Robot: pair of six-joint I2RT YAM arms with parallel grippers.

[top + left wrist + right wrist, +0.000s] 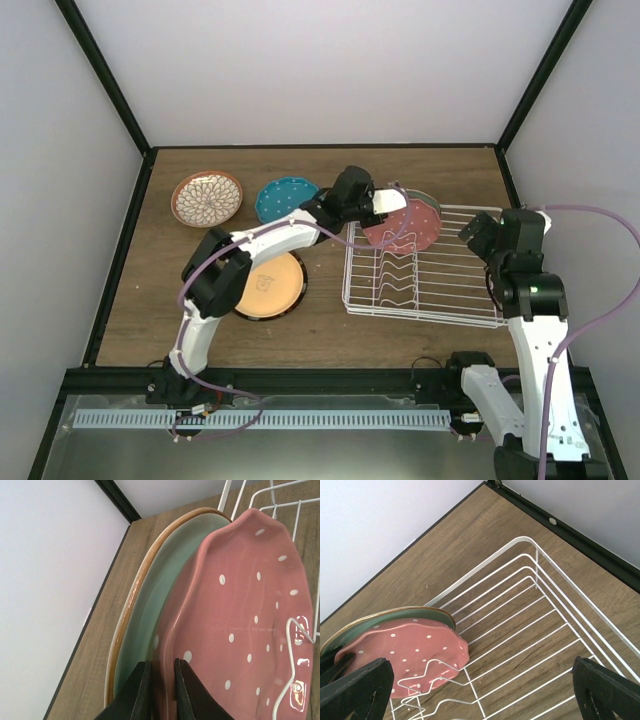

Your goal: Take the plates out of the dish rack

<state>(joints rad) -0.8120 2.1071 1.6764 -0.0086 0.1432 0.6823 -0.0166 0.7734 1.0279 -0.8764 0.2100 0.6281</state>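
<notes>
The white wire dish rack point(430, 285) stands right of centre. A red-pink white-dotted plate point(402, 230) leans upright at its far left end, with a pale green, brown-rimmed plate point(426, 198) right behind it. My left gripper point(388, 204) is shut on the red-pink plate's rim point(240, 630), one finger point(137, 692) between the two plates, next to the green plate point(150, 595). My right gripper point(479, 234) hangs wide open and empty over the rack's right part point(535, 625). Both plates also show in the right wrist view, red-pink point(405, 650) and green point(395, 616).
On the table left of the rack lie a teal dotted plate point(284, 199), a petal-patterned plate point(207, 198) and a tan dark-rimmed plate point(271, 284) under my left arm. Looped tines point(395, 280) stand in the rack. Walls close the table on three sides.
</notes>
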